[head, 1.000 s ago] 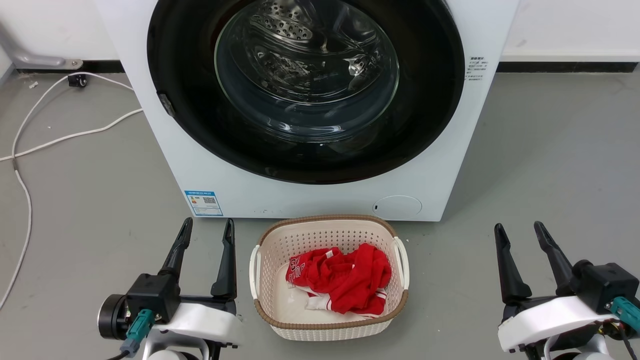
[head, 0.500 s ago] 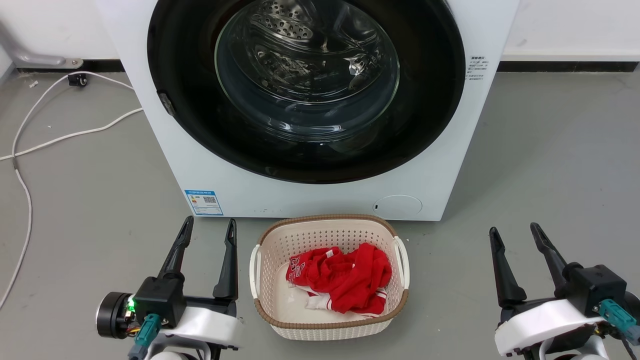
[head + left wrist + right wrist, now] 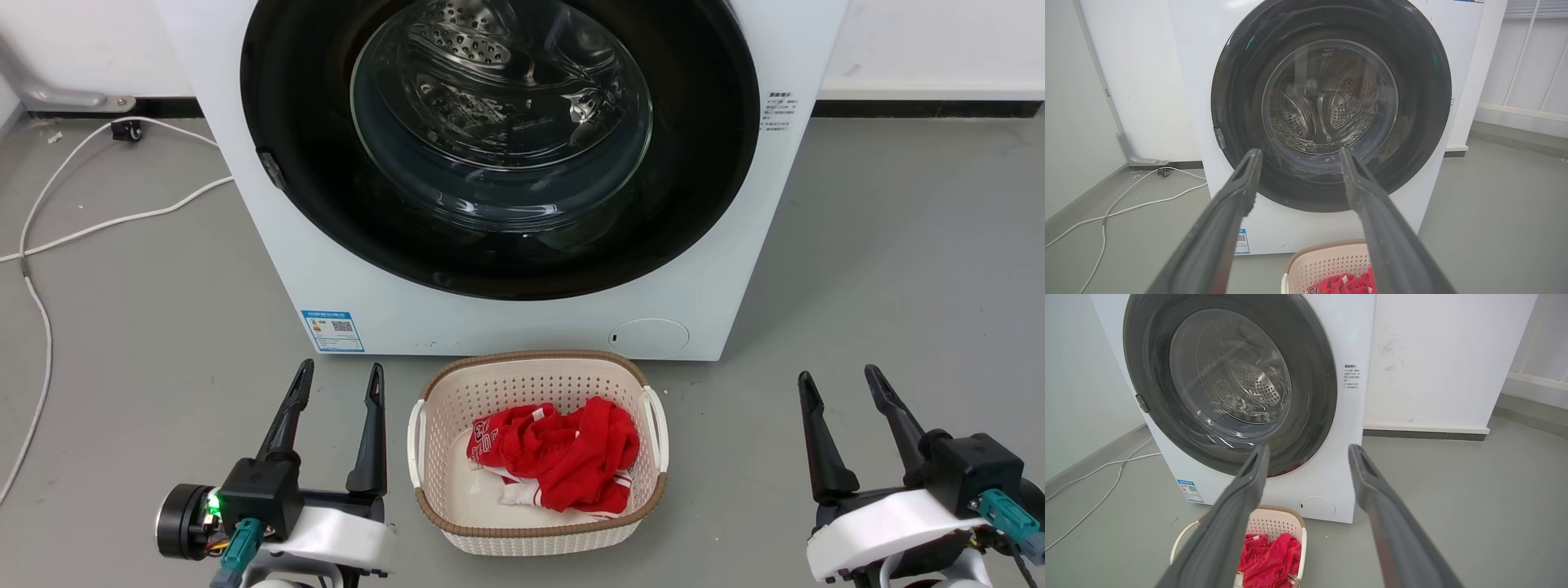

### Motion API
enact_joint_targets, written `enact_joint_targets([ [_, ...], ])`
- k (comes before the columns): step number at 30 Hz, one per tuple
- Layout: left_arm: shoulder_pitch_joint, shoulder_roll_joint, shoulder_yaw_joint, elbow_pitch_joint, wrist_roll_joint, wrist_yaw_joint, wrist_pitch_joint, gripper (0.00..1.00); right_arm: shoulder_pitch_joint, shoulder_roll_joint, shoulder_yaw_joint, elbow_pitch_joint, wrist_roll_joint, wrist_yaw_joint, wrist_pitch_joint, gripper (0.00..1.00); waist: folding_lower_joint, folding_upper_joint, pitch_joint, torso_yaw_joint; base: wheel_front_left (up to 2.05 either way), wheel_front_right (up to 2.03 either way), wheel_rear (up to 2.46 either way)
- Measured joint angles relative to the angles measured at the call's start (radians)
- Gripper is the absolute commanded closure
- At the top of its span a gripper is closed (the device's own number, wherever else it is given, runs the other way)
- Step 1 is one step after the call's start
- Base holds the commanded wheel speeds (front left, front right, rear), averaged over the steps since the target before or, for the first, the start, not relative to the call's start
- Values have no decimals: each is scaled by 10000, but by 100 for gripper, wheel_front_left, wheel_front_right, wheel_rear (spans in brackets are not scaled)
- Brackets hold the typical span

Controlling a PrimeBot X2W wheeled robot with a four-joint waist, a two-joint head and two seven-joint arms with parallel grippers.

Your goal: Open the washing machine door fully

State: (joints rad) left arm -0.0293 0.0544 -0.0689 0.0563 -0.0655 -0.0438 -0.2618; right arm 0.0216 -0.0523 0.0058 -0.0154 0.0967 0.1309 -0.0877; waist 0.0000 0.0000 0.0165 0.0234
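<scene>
Washing machine door [image 3: 500,139] sits closed, flush on the washing machine [image 3: 457,322], upper centre of the head view. Left end effector [image 3: 340,369] at lower left, fingers spread, holding nothing. Right end effector [image 3: 838,374] at lower right, spread and empty too. Laundry basket [image 3: 531,358] bottom centre between them, red cloth [image 3: 563,453] inside.

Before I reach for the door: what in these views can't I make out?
- Top of the washing machine door: cut off by the head view's upper edge.
- White label beside it: print too small, head and right wrist views.
- Blue label: partly behind a finger of the left pincer, left wrist view.
- Laundry basket bottom: partly covered by the red cloth, head view.
</scene>
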Motion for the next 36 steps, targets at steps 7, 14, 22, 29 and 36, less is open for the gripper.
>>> enact_joint_targets([
  [7, 1, -17, 21, 8, -19, -13, 0, 0, -5, 0, 2, 48, 169, 0, 2, 0, 0, 0, 43, 2, 0, 0, 0],
  [14, 1, -25, 31, 15, -19, -13, 0, 0, -8, 0, 29, 104, 414, 0, 4, 100, 0, 0, 61, 8, 0, 0, 0],
  [22, 1, -31, 46, 25, -69, -15, 0, 0, -36, 4, 71, 38, 1356, 0, -334, 100, 0, 0, 70, 3, 0, 0, 0],
  [29, 1, -35, 40, 33, -186, 0, 0, 0, -314, 8, 59, 10, 5187, 0, -1083, 100, 0, 0, 117, 5, 0, 0, 0],
  [36, -27, -36, 40, -23, -351, 50, -4, 0, -1376, 10, -359, 382, 9864, -2, -1536, 100, 0, 0, 280, -14, 0, 0, 0],
])
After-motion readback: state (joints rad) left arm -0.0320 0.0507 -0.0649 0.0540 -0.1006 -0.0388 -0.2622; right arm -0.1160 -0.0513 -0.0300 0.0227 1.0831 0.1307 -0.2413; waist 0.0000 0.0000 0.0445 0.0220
